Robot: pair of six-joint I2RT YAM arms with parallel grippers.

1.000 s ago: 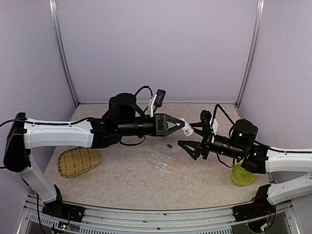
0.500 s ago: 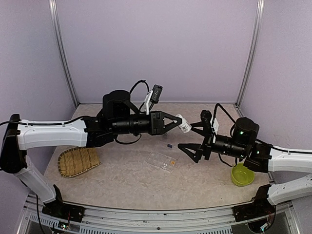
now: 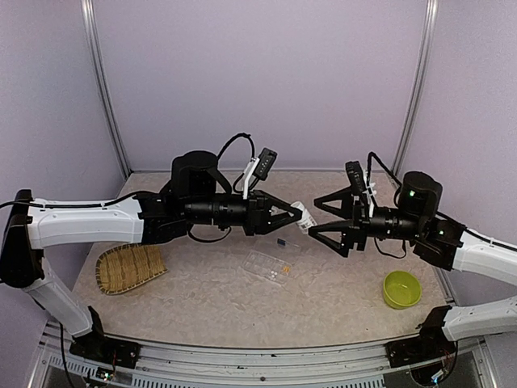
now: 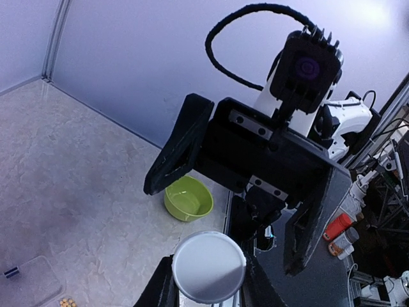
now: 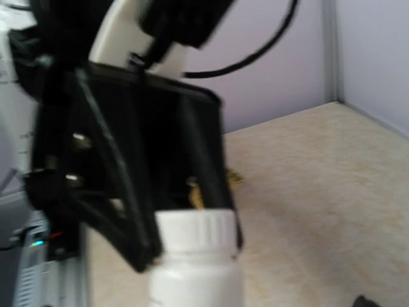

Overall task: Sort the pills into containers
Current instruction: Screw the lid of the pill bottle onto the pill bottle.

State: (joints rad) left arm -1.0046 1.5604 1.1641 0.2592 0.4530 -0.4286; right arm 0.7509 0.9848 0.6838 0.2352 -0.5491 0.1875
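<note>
On the near part of the speckled beige bench, a woven bamboo tray lies at the left and a lime-green plastic bowl at the right. Between them sits the flat clear plastic compartment box. A few orange-yellow pills lie in one of its right-hand compartments. A dark blue-black rectangular piece lies just beyond it, and I cannot tell whether it is on the bench or on the clear lid. Above and beyond the box, the left pincer is clamped on a small white plastic bottle held in the air. Facing it, the right pincer is spread wide and grips nothing. Its tips stand on either side of the bottle's end.
</note>
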